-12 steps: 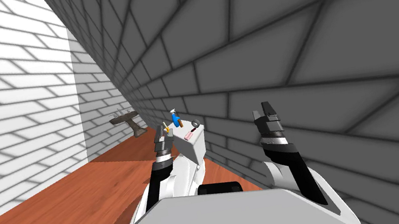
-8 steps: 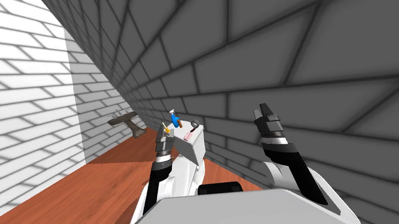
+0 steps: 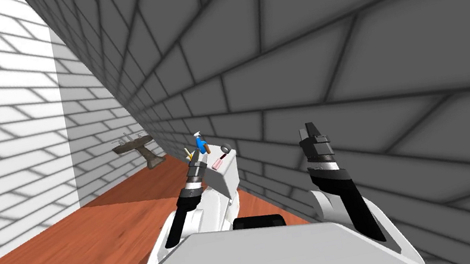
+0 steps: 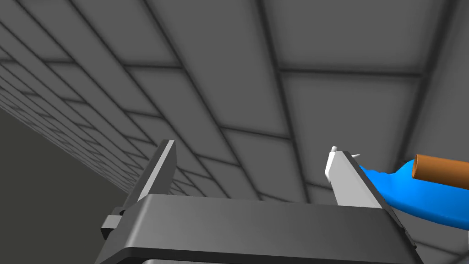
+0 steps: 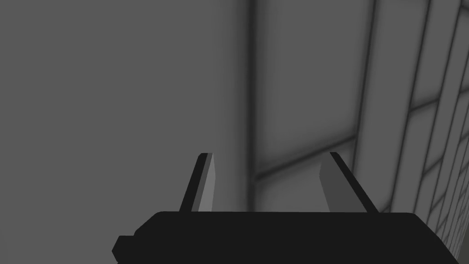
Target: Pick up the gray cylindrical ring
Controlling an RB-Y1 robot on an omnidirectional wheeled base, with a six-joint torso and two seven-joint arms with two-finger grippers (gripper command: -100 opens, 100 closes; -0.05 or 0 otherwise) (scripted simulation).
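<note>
Gray ring [image 3: 225, 149]: a small dark cylindrical band standing on edge at the far corner of a white, box-shaped table [image 3: 226, 182], on the side nearest the dark gray brick wall [image 3: 371, 54]. Also on the smooth top are a blue spray bottle [image 3: 201, 145] with a white nozzle, a flat pink item [image 3: 219, 164] and a small yellow piece [image 3: 190, 156]. Left gripper [image 4: 249, 176] is released, thin blades apart with nothing between them. It is at the table's left edge, with the bottle and a brown cylinder [image 4: 439, 170] just beside one blade and the ring across the top. Right gripper [image 5: 270, 181] is also released, raised right of the table and close to the wall. Red-brown wood-grain floor [image 3: 68, 253] lies open on the left.
</note>
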